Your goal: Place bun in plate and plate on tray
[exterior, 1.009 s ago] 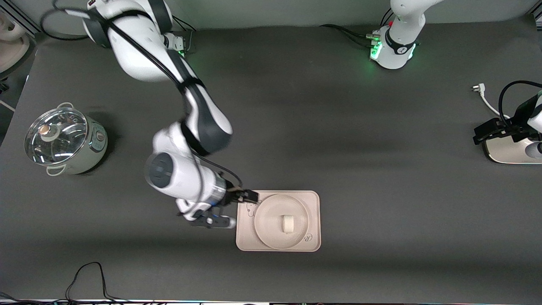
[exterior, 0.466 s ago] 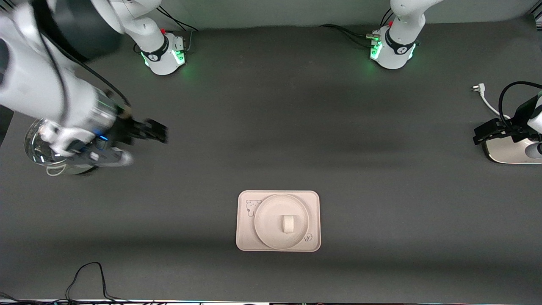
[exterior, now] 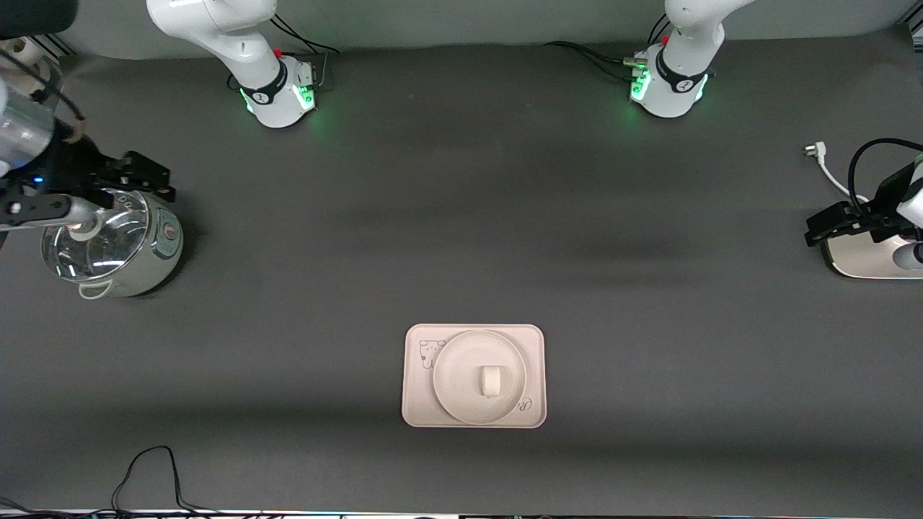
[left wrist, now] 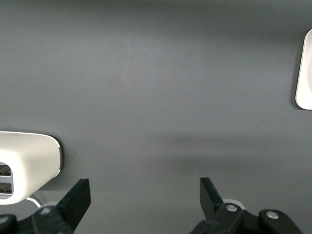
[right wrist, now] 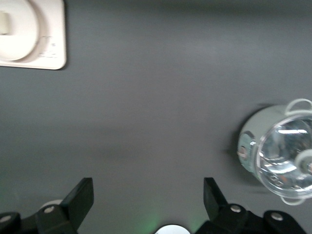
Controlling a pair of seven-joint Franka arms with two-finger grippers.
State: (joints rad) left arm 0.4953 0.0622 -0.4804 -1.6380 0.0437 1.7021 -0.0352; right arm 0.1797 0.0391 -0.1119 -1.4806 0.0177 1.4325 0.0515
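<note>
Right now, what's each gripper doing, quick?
Left gripper: open, empty, over the table by the white appliance.
Right gripper: open, empty, over the pot.

Right tool (exterior: 140,180) raised, spread wide, left tool (exterior: 822,227) likewise

One bun (exterior: 490,380) – one plate (exterior: 454,389) – one tray (exterior: 417,404) – one pot (exterior: 115,245) – two arms.
</note>
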